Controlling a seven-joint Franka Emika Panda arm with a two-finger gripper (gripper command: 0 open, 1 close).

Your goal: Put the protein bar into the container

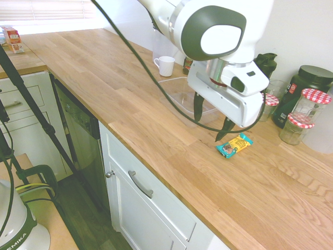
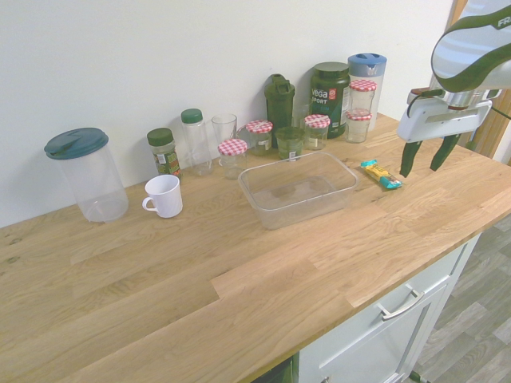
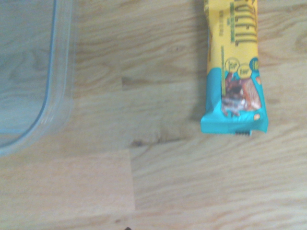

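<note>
One protein bar (image 1: 234, 145) lies flat on the counter (image 1: 156, 130), just beside one empty container (image 2: 298, 188). My gripper (image 1: 212, 121) hangs above them, fingers apart, holding nothing. Five check-lidded jars (image 2: 233, 157) line the wall.

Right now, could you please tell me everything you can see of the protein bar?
The protein bar is a small flat wrapped bar, yellow in the middle with teal ends and dark print, its glossy wrapper crimped at the end. It lies flat on the wooden countertop, beside the clear container and apart from it. The open gripper hangs nearby without touching it.
</note>
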